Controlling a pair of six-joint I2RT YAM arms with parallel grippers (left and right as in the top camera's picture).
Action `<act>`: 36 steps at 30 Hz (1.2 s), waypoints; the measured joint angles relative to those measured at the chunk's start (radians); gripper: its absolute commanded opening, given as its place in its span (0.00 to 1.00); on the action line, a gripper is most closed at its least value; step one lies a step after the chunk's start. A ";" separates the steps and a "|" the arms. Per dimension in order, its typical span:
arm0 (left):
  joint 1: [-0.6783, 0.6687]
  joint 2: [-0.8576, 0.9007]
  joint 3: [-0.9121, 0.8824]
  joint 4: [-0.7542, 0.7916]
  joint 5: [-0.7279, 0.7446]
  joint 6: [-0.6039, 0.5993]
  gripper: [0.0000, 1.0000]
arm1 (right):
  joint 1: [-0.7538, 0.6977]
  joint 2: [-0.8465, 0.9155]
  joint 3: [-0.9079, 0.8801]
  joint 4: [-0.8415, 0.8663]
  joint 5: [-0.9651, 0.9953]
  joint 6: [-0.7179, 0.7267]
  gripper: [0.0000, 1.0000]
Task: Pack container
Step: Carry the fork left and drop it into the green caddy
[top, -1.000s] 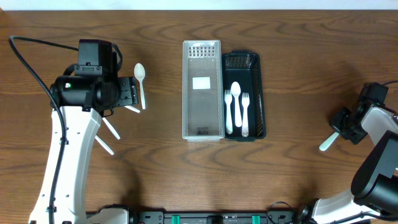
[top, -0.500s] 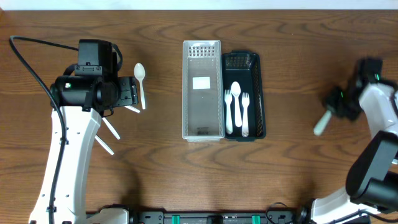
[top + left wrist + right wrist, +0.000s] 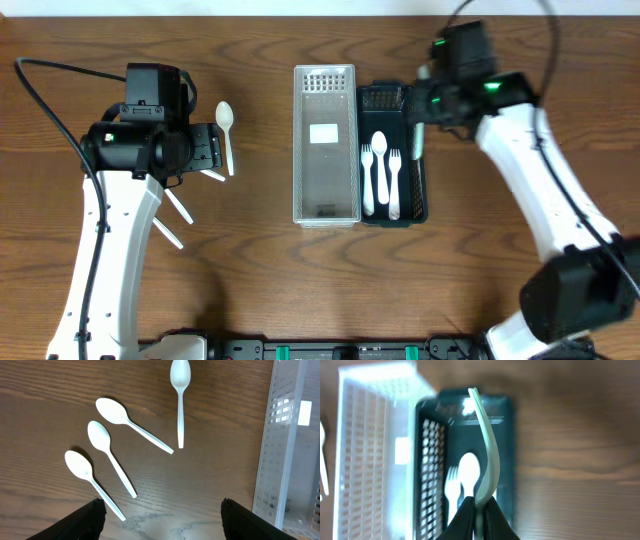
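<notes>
Container packing centres on the dark bin (image 3: 395, 221), which lies directly beneath the right pincer (image 3: 480, 512). A white utensil (image 3: 489, 460) is clenched by one end between the closed jaws, and its free length projects ahead of the fingertips over the open bin. Seen edge-on, it cannot be identified as fork or spoon. The end grip is judged to keep the fingers clear of the bin walls when the utensil is lowered. One spoon (image 3: 379, 145) and two forks (image 3: 395, 160) are laid lengthwise in the bin, below and slightly left of the held utensil. The lengthwise hold is judged to match that layout. Further left of this pincer, a clear bin (image 3: 300, 150) stands against the dark bin, and only a label (image 3: 324, 133) is seen in it.

The left pincer (image 3: 161, 510) is held released, jaws spread wide, above the table (image 3: 225, 420). Ahead of it lie four spoons (image 3: 99, 435), untouched and apart from one another. The wide opening is judged to be preparation for picking one.
</notes>
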 measured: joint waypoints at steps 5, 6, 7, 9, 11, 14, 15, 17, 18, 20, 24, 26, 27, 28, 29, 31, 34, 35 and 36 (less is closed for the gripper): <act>0.000 0.000 0.000 0.000 0.000 0.000 0.77 | 0.063 0.141 0.000 -0.016 0.011 0.022 0.12; 0.000 0.000 0.000 0.000 0.000 0.000 0.77 | 0.067 0.159 -0.001 -0.020 0.011 0.026 0.14; 0.000 0.000 0.000 0.000 0.000 0.000 0.77 | 0.071 0.178 -0.003 -0.024 0.012 0.030 0.19; 0.000 0.000 0.000 0.000 0.000 0.000 0.77 | 0.072 0.198 -0.006 -0.028 0.013 0.032 0.31; 0.000 0.000 0.000 0.000 0.000 0.000 0.77 | 0.072 0.201 -0.006 -0.026 0.015 0.030 0.44; 0.000 0.000 0.000 -0.004 0.000 0.000 0.77 | 0.070 0.193 -0.004 -0.023 0.015 0.010 0.56; 0.000 0.000 0.000 -0.005 0.000 0.000 0.77 | 0.068 0.190 0.001 -0.028 0.014 0.002 0.61; 0.000 0.000 0.000 -0.005 0.001 0.000 0.77 | 0.058 0.179 0.027 -0.045 0.013 -0.015 0.68; 0.000 0.000 0.000 -0.006 0.005 0.000 0.77 | 0.047 0.169 0.048 -0.053 0.014 -0.030 0.72; 0.000 0.000 0.012 -0.010 0.021 0.000 0.77 | 0.024 0.139 0.082 -0.064 0.014 -0.048 0.76; 0.000 0.000 0.101 -0.005 0.039 -0.001 0.77 | -0.072 0.015 0.137 -0.089 0.014 -0.069 0.92; 0.000 0.004 0.163 0.003 0.043 -0.006 0.77 | -0.131 -0.039 0.152 -0.129 0.015 -0.080 0.97; 0.000 0.012 0.195 0.013 0.046 -0.012 0.77 | -0.170 -0.064 0.159 -0.161 0.019 -0.083 0.98; 0.000 0.023 0.221 0.022 0.047 -0.017 0.78 | -0.196 -0.076 0.163 -0.188 0.022 -0.086 0.98; 0.000 0.042 0.245 0.029 0.049 -0.023 0.77 | -0.218 -0.082 0.166 -0.222 0.024 -0.087 0.99; 0.000 0.096 0.279 0.037 0.050 -0.032 0.77 | -0.261 -0.081 0.164 -0.294 0.028 -0.087 0.99; 0.000 0.215 0.305 0.059 0.052 -0.042 0.77 | -0.302 -0.067 0.155 -0.342 0.029 -0.087 0.99; 0.000 0.265 0.306 0.072 0.051 -0.046 0.77 | -0.312 -0.064 0.153 -0.348 0.029 -0.087 0.99; 0.000 0.313 0.306 0.085 0.052 -0.047 0.77 | -0.320 -0.063 0.153 -0.349 0.029 -0.087 0.99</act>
